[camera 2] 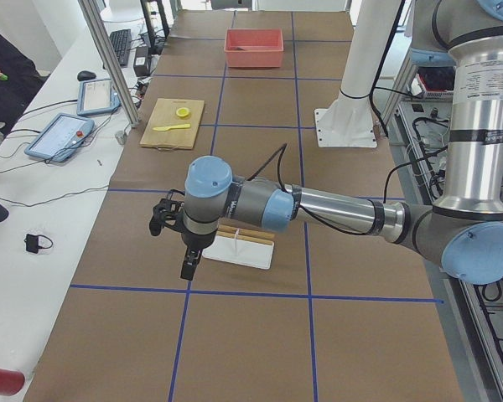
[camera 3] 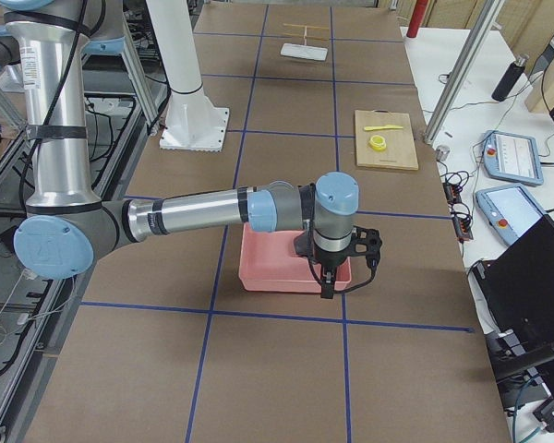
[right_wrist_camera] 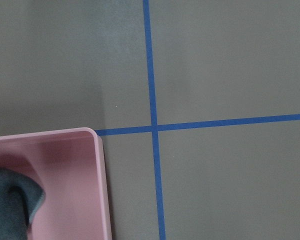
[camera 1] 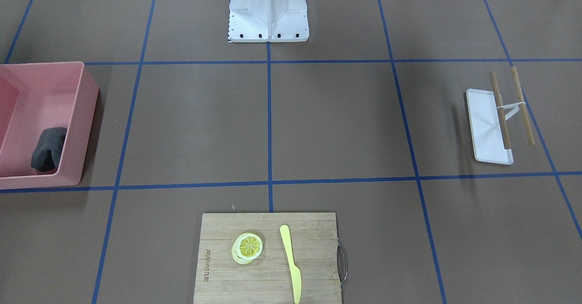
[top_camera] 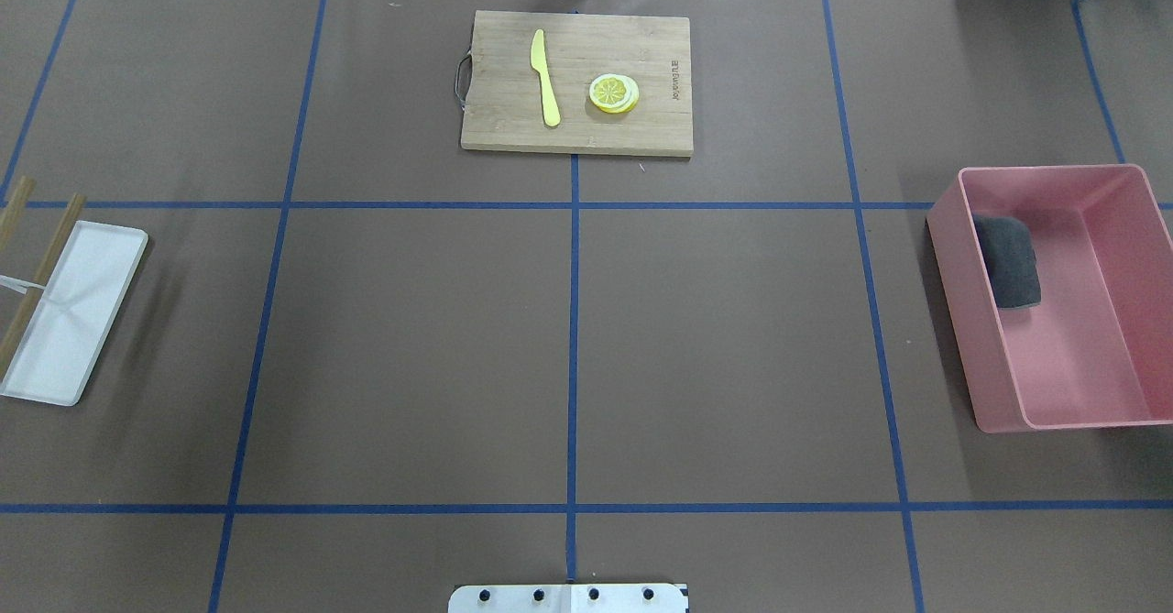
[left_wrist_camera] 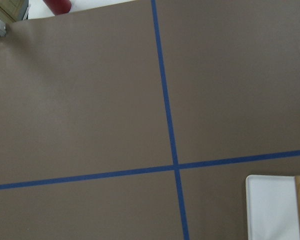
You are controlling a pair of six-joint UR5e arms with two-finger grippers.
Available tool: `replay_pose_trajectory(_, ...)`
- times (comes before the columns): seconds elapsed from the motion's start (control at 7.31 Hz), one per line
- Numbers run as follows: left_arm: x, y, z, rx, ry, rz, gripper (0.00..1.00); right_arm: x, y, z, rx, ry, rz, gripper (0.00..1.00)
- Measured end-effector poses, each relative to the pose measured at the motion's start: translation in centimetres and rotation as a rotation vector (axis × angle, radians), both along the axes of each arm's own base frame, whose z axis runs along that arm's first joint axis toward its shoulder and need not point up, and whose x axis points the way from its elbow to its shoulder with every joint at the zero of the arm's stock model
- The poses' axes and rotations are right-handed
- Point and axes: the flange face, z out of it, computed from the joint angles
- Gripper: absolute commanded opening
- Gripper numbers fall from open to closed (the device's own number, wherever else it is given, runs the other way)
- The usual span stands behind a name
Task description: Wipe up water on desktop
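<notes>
The desktop (top_camera: 715,347) is a flat brown surface crossed by blue tape lines; I make out no water on it in any view. A dark grey cloth (top_camera: 1008,260) lies folded in a pink bin (top_camera: 981,356) on the right side. My left gripper (camera 2: 187,268) hangs over the desktop beside the white tray, seen only in the exterior left view. My right gripper (camera 3: 328,284) hangs over the pink bin's near edge (camera 3: 286,272), seen only in the exterior right view. I cannot tell whether either gripper is open or shut. The right wrist view shows the bin's corner (right_wrist_camera: 102,185) and the cloth (right_wrist_camera: 10,205).
A white tray (top_camera: 82,301) with two wooden sticks (camera 1: 499,108) across it lies on the left side. A bamboo cutting board (top_camera: 641,127) at the far middle holds a yellow knife (top_camera: 545,77) and lemon slices (top_camera: 613,93). The robot's white base (camera 1: 268,13) stands at the near middle.
</notes>
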Motion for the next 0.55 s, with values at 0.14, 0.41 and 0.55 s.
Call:
replay_pose_trajectory(0.14,-0.1,0.5,1.5,-0.024,0.0,0.004,0.98,0.6,0.7,1.8,-0.03,-0.017,0.004,1.0)
replay_pose_trajectory(0.41,0.1,-0.1,2.4,-0.083,0.017,-0.03,0.98,1.1,2.5,4.1,-0.075,-0.045,0.013,1.0)
replay_pose_trajectory(0.55,0.2,-0.6,2.3,-0.125,0.031,-0.07,0.98,1.2,2.7,4.2,-0.075,-0.047,0.014,1.0)
